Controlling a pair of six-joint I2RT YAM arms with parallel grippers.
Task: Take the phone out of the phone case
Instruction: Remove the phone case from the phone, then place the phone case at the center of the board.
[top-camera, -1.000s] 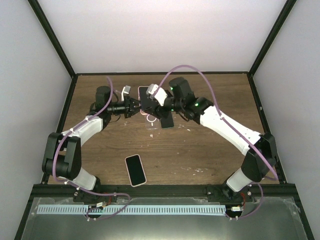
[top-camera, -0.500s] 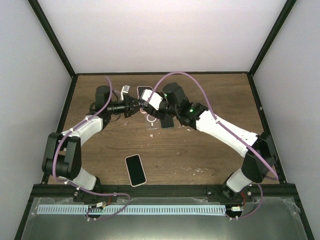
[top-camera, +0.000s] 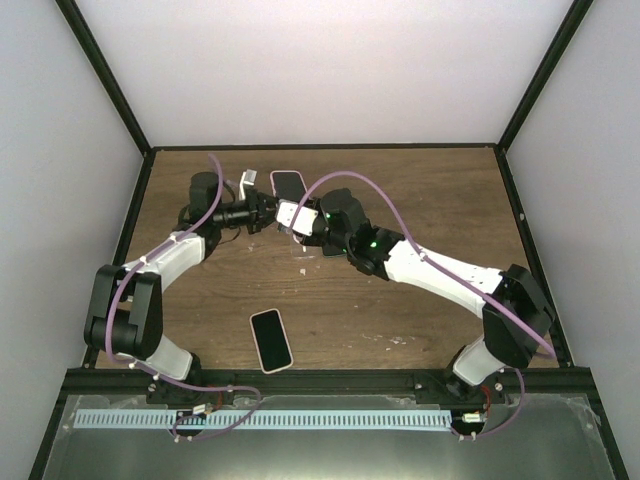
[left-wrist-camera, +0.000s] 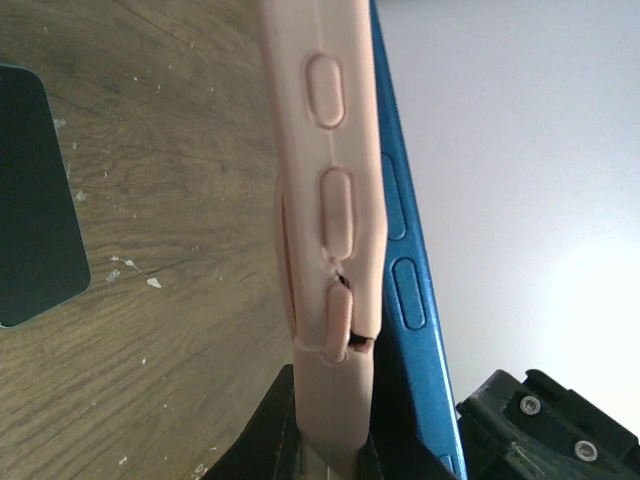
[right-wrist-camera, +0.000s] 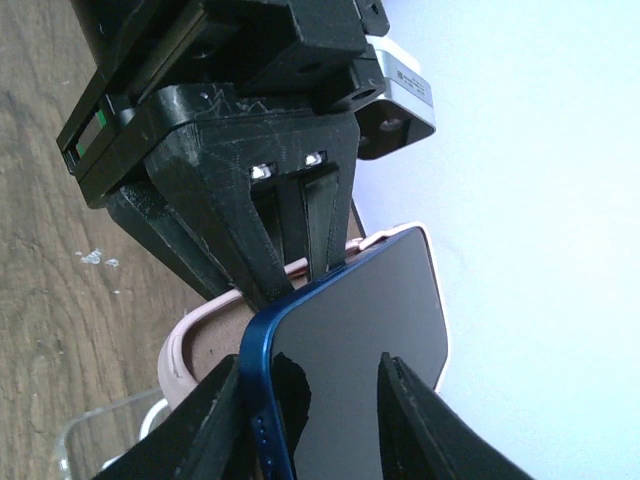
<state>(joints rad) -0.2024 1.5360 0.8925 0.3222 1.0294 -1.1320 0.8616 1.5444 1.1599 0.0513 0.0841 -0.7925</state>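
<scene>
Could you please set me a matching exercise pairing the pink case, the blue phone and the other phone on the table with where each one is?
Things:
1. pink soft phone case
2. blue-edged phone with a dark screen
3. pale-rimmed phone with a black screen

Places:
A. lying flat on the brown wooden table, near the arm bases
B. clamped in the jaws of the left gripper
C. partly out of the case, between the jaws of the right gripper

Pairs: 1-B, 2-C, 3-A
</scene>
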